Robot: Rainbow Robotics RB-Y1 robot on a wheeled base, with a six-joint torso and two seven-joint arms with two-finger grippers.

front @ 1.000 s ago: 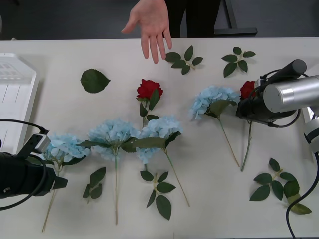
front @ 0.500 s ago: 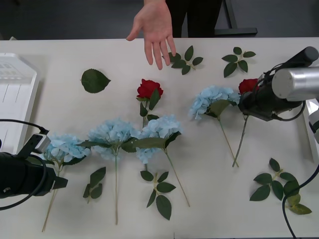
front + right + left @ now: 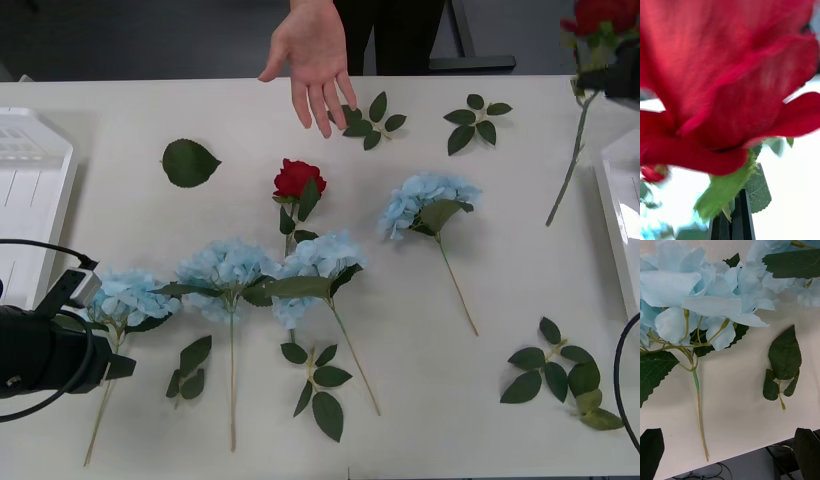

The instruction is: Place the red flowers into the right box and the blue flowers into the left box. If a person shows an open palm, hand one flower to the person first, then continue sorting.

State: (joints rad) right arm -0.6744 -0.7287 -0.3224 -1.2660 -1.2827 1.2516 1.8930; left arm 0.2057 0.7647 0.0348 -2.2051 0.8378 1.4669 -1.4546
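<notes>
My right gripper (image 3: 622, 76) is raised at the far right, shut on the stem of a red flower (image 3: 598, 14) whose stem hangs over the table. Up close, that bloom (image 3: 726, 82) sits just above the closed black fingers (image 3: 732, 221). Another red flower (image 3: 298, 178) lies mid-table. Several blue flowers (image 3: 225, 268) lie across the middle, one (image 3: 428, 195) farther right. A person's open palm (image 3: 312, 55) reaches over the far edge. My left gripper (image 3: 105, 362) rests open beside the leftmost blue flower (image 3: 696, 296). The left box (image 3: 30, 180) and right box (image 3: 622, 215) sit at the table's sides.
Loose green leaf sprigs lie about: a single leaf (image 3: 190, 162) at back left, two sprigs (image 3: 370, 118) (image 3: 475, 120) near the far edge, one (image 3: 318, 385) at front centre, one (image 3: 190, 368) by my left gripper, and one (image 3: 560, 375) at front right.
My right gripper has lifted the red flower off the table and carried it up toward the far right corner. The person's hand stays held out. The left arm has not moved.
</notes>
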